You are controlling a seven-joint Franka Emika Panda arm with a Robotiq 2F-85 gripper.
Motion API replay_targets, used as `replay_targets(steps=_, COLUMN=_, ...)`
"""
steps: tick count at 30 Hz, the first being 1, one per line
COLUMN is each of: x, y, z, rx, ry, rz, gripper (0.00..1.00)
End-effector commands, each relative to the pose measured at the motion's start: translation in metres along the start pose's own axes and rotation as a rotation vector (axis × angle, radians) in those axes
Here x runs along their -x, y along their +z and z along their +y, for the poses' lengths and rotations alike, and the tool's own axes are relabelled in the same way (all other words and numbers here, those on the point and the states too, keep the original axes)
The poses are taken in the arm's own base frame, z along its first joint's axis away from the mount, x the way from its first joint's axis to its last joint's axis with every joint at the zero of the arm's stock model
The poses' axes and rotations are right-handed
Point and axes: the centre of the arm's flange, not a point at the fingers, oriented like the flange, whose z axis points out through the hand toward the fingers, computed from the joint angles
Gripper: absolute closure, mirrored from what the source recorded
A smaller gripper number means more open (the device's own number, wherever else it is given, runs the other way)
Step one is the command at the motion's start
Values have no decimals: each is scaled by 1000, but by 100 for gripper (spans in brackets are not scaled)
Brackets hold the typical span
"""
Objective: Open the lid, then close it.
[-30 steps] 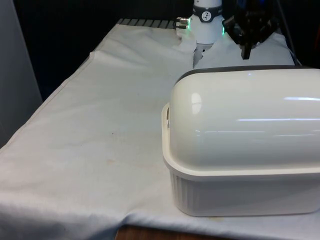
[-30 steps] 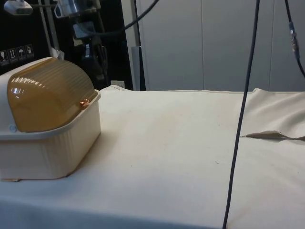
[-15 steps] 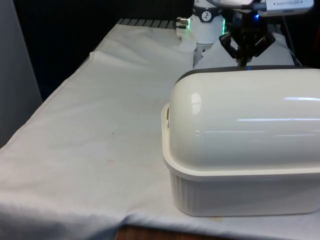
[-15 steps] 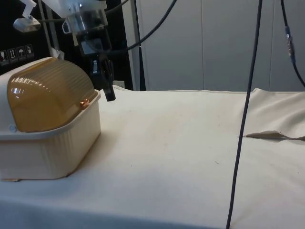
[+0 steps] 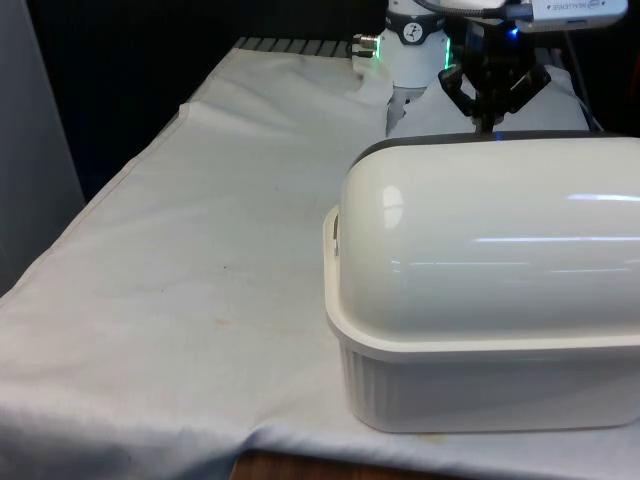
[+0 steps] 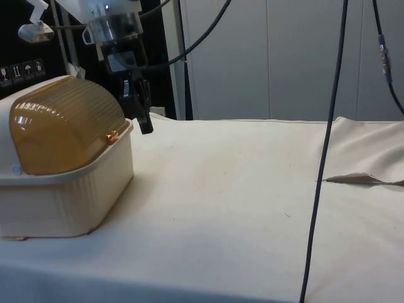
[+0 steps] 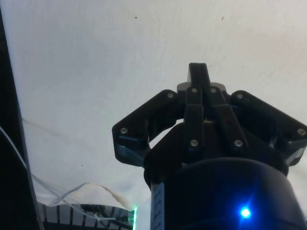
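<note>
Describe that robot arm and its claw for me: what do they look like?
The arm is white, rounded, with green lights at a joint. At its end sits a black gripper with two slim fingers on an angular body studded with small screws. Dark cables loop away from it.

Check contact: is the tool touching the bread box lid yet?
Apart. The side view shows the tool beside the closed lid, with a gap of cloth background between them.

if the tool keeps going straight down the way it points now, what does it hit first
Probably the white cloth on the table. In the side view the tool points down just past the bread box's rim, beside the closed amber lid. Depth is unclear, so it might clip that rim first.
</note>
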Motion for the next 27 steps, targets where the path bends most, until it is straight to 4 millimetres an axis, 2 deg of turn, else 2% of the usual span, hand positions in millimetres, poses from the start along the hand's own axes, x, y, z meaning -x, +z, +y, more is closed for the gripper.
replay_targets(steps=1, x=0, y=-1, z=0, rx=0, ry=0, rz=1, gripper=100)
replay_targets(steps=6, x=0, y=-1, z=0, rx=0, ry=0, rz=1, gripper=100)
replay_targets(steps=8, x=0, y=0, z=0, rx=0, ry=0, rz=0, gripper=97)
replay_targets(steps=9, x=0, y=0, z=0, rx=0, ry=0, rz=0, gripper=89)
replay_targets(steps=10, x=0, y=0, z=0, rx=0, ry=0, rz=0, gripper=89)
replay_targets(steps=17, x=0, y=0, z=0, rx=0, ry=0, rz=0, gripper=56)
replay_targets(steps=18, x=0, y=0, z=0, rx=0, ry=0, rz=0, gripper=47)
replay_targets(steps=20, x=0, y=0, z=0, rx=0, ry=0, rz=0, gripper=37)
replay_targets(steps=21, x=0, y=0, z=0, rx=0, ry=0, rz=0, gripper=37)
replay_targets(steps=22, x=0, y=0, z=0, rx=0, ry=0, rz=0, gripper=33)
replay_targets(steps=24, x=0, y=0, z=0, rx=0, ry=0, rz=0, gripper=21)
replay_targets(steps=25, x=0, y=0, z=0, rx=0, ry=0, rz=0, gripper=12)
replay_targets(steps=27, x=0, y=0, z=0, rx=0, ry=0, rz=0, gripper=2)
